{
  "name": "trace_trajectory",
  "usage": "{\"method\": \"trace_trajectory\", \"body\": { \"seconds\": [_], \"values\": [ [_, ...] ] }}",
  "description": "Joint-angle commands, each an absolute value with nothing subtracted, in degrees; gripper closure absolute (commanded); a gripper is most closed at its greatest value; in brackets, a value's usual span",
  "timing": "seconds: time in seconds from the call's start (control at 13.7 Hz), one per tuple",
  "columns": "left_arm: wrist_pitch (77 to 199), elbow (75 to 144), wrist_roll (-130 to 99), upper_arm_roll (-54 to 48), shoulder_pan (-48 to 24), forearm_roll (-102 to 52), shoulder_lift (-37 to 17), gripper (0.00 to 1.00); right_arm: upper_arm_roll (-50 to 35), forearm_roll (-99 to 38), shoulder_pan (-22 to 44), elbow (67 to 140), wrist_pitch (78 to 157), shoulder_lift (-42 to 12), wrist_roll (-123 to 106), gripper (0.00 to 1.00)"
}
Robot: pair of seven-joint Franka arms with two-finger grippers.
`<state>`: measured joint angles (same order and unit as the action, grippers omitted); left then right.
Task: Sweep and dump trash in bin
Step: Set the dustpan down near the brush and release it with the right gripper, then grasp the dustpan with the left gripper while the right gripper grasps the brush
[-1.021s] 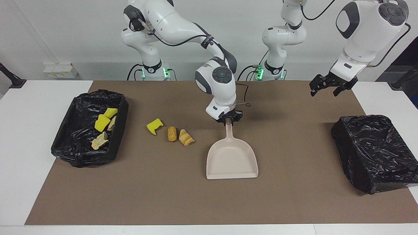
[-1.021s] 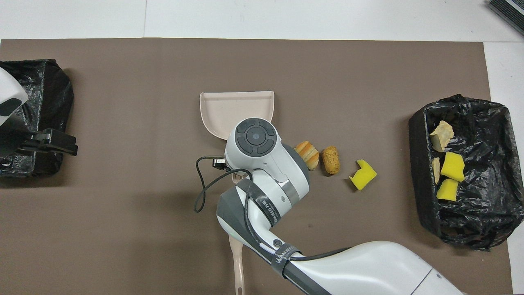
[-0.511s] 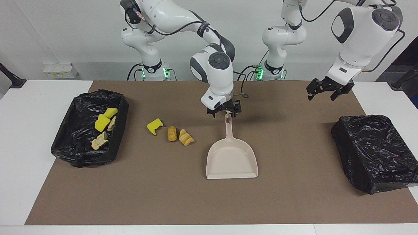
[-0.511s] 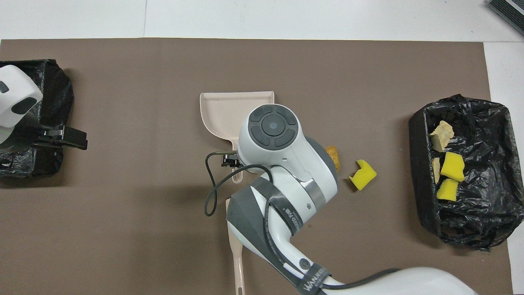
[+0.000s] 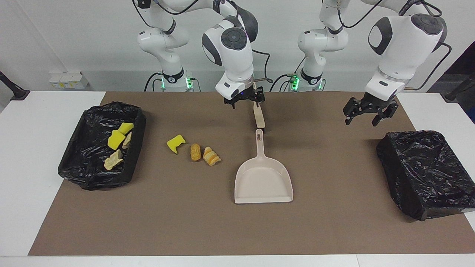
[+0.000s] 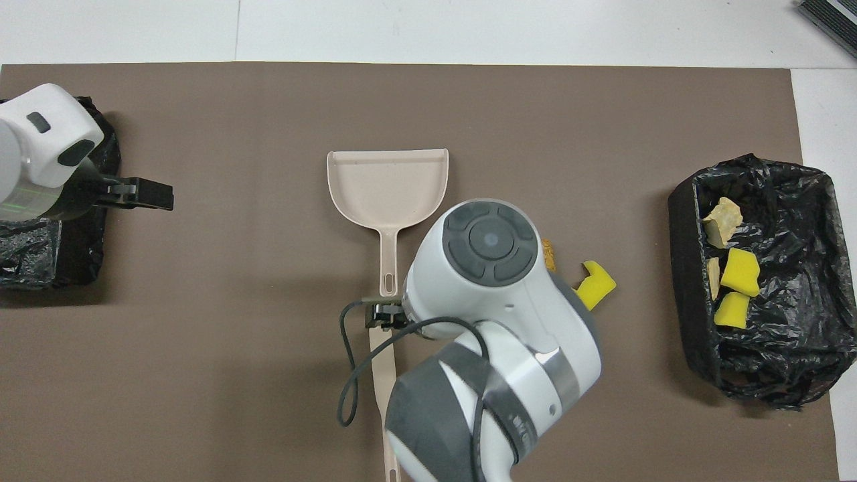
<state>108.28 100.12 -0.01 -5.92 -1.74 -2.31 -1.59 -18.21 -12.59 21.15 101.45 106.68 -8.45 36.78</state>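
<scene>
Facing view: right arm lets go of the dustpan (image 5: 263, 180) with three pieces still unswept

Your right gripper (image 5: 245, 99), clamped on the dustpan's handle a second ago, now hangs over the brush (image 5: 258, 116) with its fingers spread and empty. Your left gripper (image 5: 367, 113), likewise wide apart and empty, waits over the mat (image 5: 334, 230) near the unused bin (image 5: 423, 170). Farther out, the dustpan lies flat. One yellow sponge chunk (image 5: 175, 143) and two bread lumps (image 5: 195, 152) sit beside it toward the right arm's end, where four pieces (image 5: 116, 139) already lie in the lined bin (image 5: 139, 126). Taking up the brush looks like your next step.
</scene>
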Motion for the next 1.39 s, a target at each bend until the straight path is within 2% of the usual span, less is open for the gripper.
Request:
{"method": "trace_trajectory", "body": {
  "seconds": [0.0, 0.15, 0.36, 0.58, 0.66, 0.8, 1.02, 1.09, 1.31],
  "values": [
    [114.6, 100.5, 0.4, -5.3, -4.0, -5.4, -5.2, 0.00, -18.3, -19.8, 24.4, 121.5, 116.8, 4.4, 36.5, 0.00],
    [117.7, 99.9, 0.3, -5.3, -5.6, -5.8, -7.5, 0.00, -18.2, -21.5, 30.7, 126.5, 120.4, 5.6, 37.9, 0.00],
    [119.9, 98.8, -0.1, -5.4, -6.2, -8.2, -10.3, 0.00, -18.2, -21.5, 36.4, 133.8, 128.6, 5.7, 39.3, 0.00],
    [122.3, 98.9, -1.5, -5.3, -8.3, -8.5, -11.9, 0.00, -18.2, -21.4, 37.2, 135.0, 131.7, 4.1, 39.3, 0.00],
    [122.2, 99.0, -1.6, -5.3, -8.3, -8.5, -12.0, 0.00, -18.2, -21.4, 37.4, 135.0, 133.1, 3.4, 39.2, 0.02],
    [122.2, 99.1, -1.3, -5.3, -8.3, -8.5, -12.0, 0.00, -18.2, -21.3, 38.8, 135.0, 135.9, 1.6, 39.4, 0.17],
    [121.7, 99.6, -1.5, -5.3, -9.5, -8.5, -11.9, 0.00, -18.2, -20.9, 38.9, 135.0, 136.1, 1.1, 39.4, 0.19],
    [121.8, 99.6, -1.6, -5.3, -9.6, -8.5, -12.0, 0.00, -18.1, -20.8, 39.2, 135.0, 135.6, 1.2, 39.3, 0.31],
    [122.1, 99.8, -1.8, -5.3, -10.9, -8.6, -12.2, 0.00, -18.2, -20.6, 39.2, 135.0, 135.0, 1.2, 39.1, 0.93]
  ]
}}
